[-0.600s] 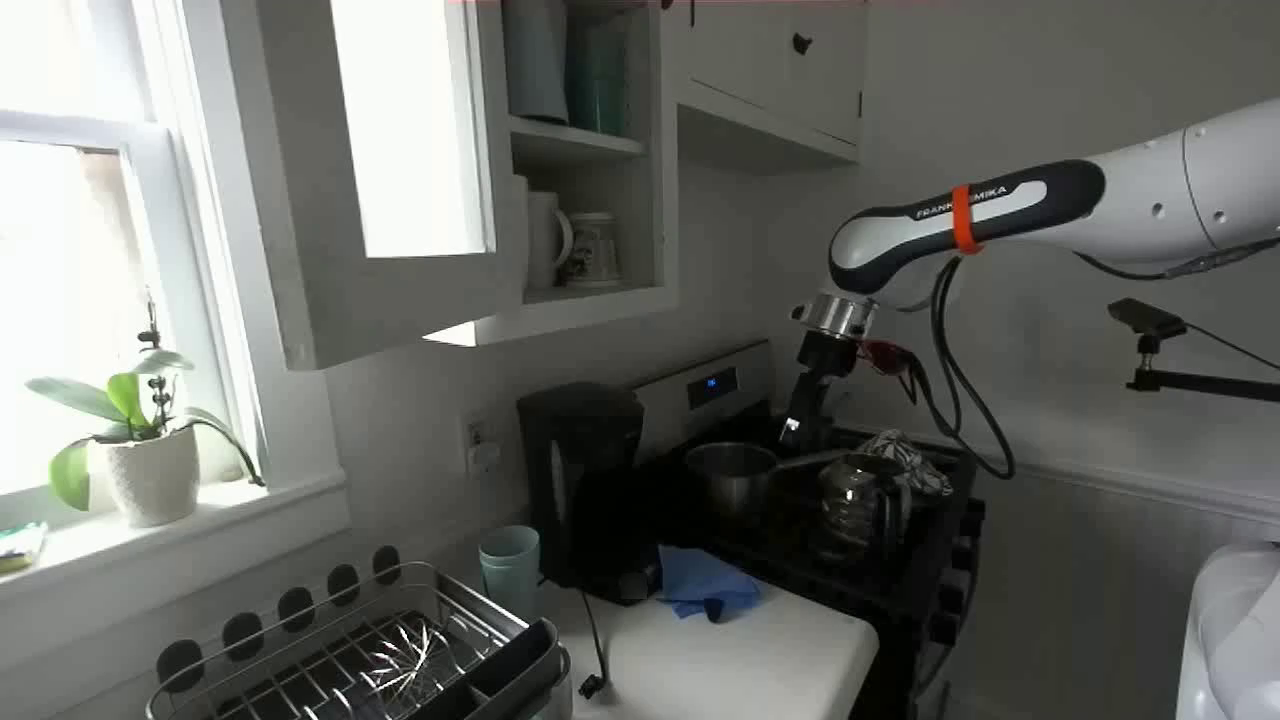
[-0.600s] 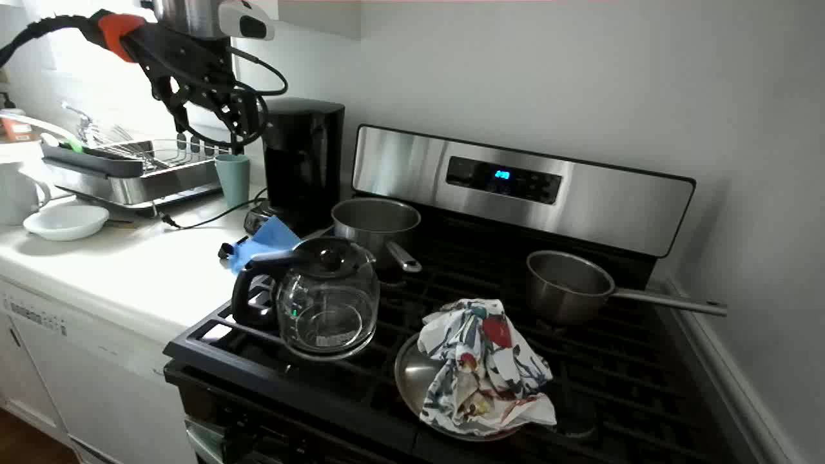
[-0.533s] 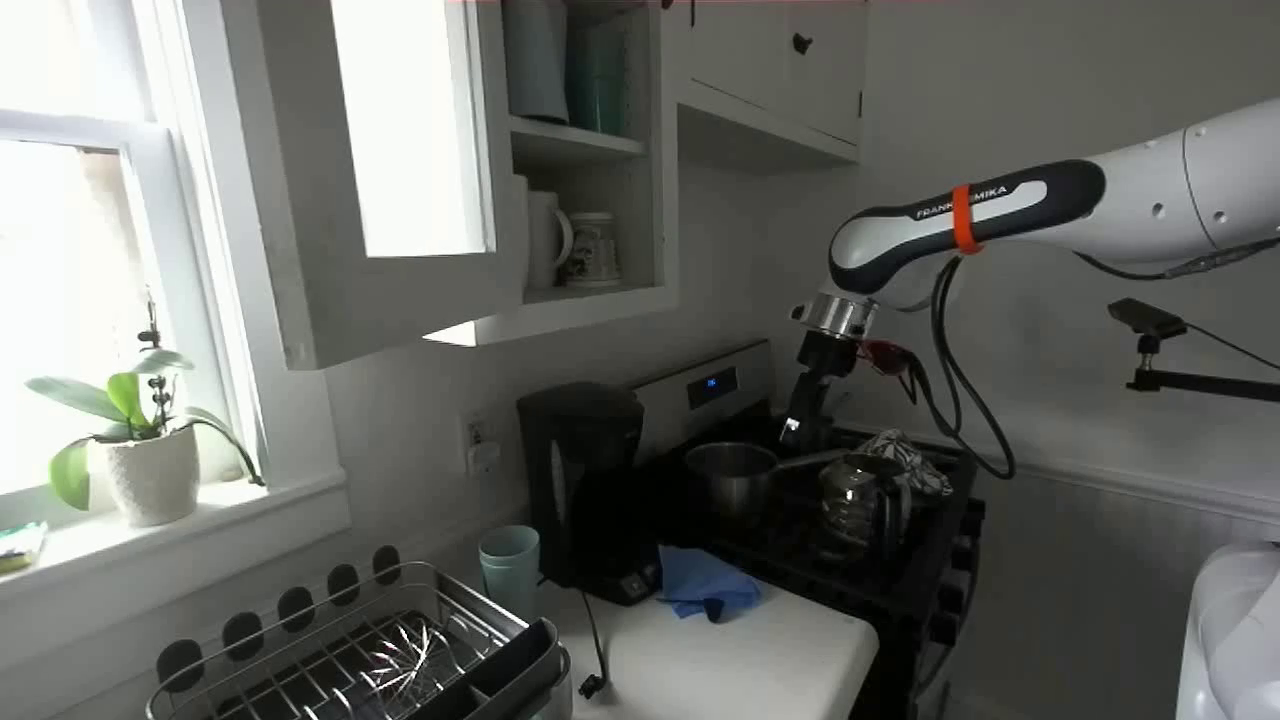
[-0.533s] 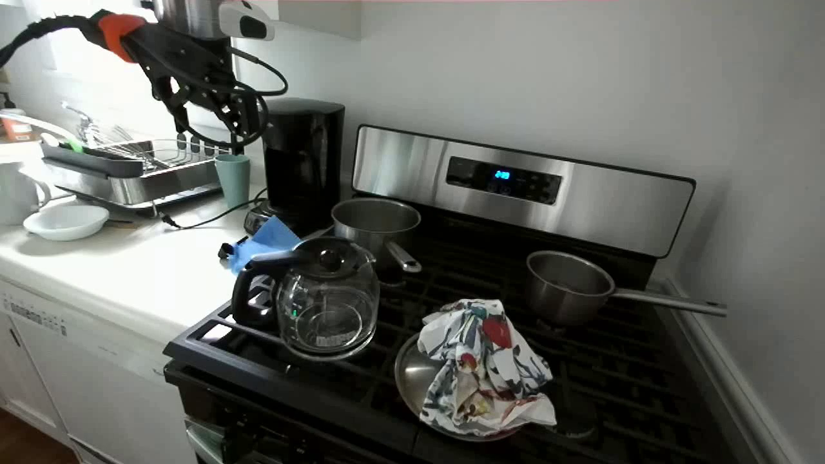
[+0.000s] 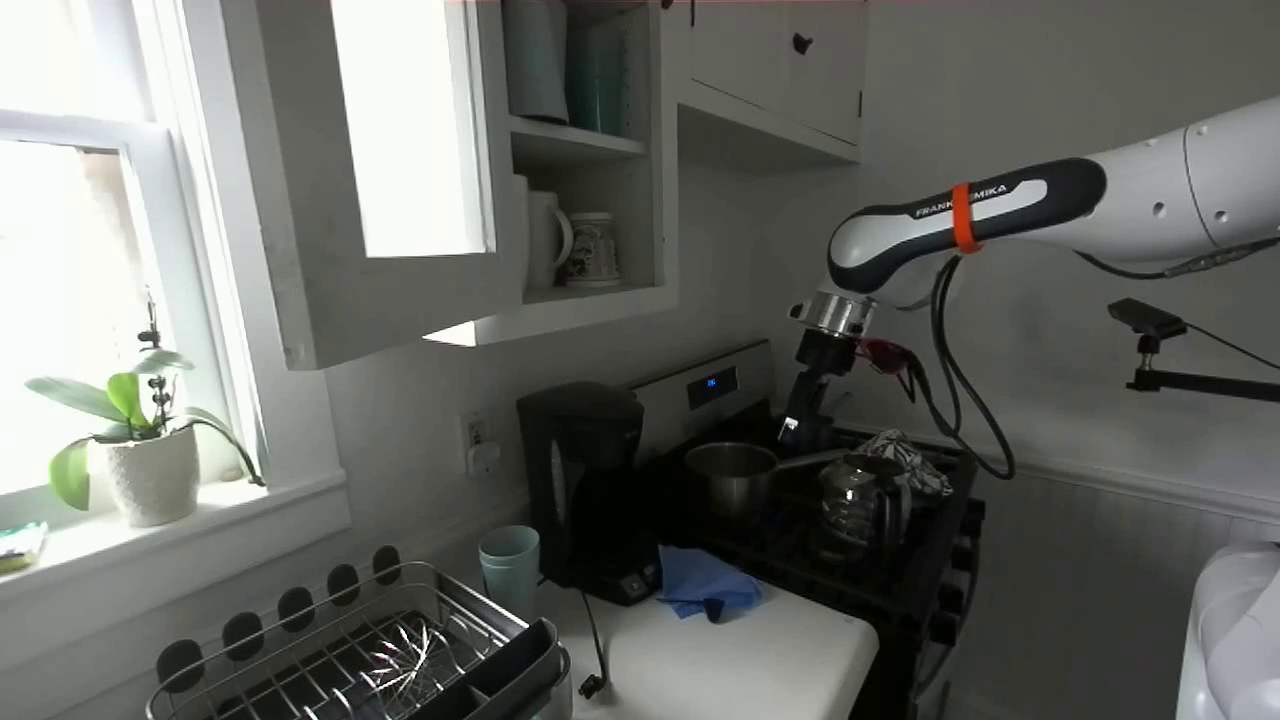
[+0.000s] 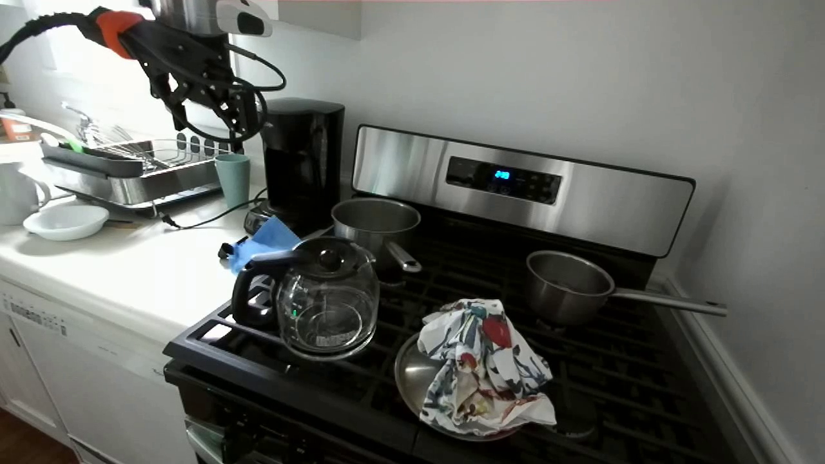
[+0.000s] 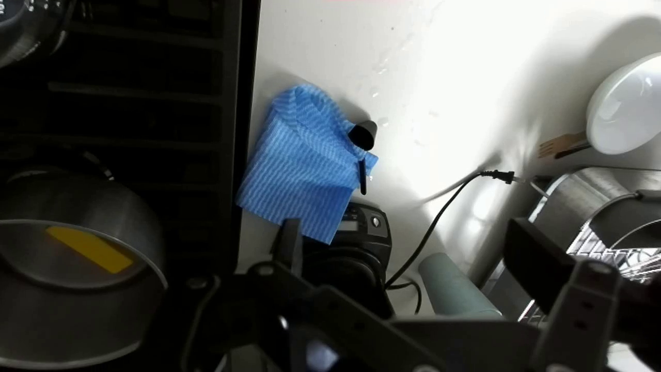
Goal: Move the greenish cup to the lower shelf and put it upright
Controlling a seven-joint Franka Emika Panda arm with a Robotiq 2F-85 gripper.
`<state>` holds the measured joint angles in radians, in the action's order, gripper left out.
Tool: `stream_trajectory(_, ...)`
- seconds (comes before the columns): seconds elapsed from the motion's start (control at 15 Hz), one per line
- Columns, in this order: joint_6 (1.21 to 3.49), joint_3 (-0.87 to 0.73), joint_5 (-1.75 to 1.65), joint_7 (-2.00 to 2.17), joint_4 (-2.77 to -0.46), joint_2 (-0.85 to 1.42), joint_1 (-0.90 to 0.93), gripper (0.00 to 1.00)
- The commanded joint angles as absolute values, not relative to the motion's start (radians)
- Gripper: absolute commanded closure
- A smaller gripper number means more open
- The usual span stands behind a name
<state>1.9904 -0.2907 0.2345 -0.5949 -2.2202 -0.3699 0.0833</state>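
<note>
Between seven and eight o'clock from the black coffee maker [image 5: 580,430] in an exterior view, the greenish cup [image 5: 510,575] stands upright on the white counter [image 5: 740,655], just beside the wire dish rack [image 6: 148,190], which spreads toward its eight o'clock. Toward half past twelve from the cup and well above it, the lower shelf [image 5: 560,294] of the wall cupboard [image 5: 668,190] bears a white mug [image 5: 543,240] and, at the mug's three o'clock, a patterned stein [image 5: 593,250]; on the higher board [image 5: 580,140] stands a darker teal cup [image 5: 599,95]. The gripper [image 6: 208,132] hangs at eleven o'clock from the greenish cup in an exterior view, apart from it, its fingers [image 7: 539,261] spread wide and unclenched. In the wrist view the greenish cup shows down in the gap between them, partly hidden by the gripper's body; from there a blue cloth [image 7: 304,160] lies toward ten o'clock, a black plug [image 7: 498,175] toward one, and a white bowl [image 7: 627,106] between one and two. On the stove [image 6: 464,270], in an exterior view, a glass carafe [image 6: 327,306] stands at seven o'clock from a saucepan [image 6: 361,237], and a floral cloth [image 6: 486,367] lies draped over a pan [image 6: 410,372] at the carafe's four o'clock.
</note>
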Motion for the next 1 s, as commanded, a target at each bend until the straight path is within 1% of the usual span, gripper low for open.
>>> stream_trajectory(0.0, 1.982, -0.22, 0.226, -0.585, -2.196, -0.414, 0.059, 0.0)
stream_trajectory(0.4, 1.999, -0.102, 0.15, -0.579, -2.099, -0.485, 0.09, 0.0)
stream_trajectory(0.93, 2.045, 0.052, -0.029, -0.396, -1.866, -0.445, 0.09, 0.0)
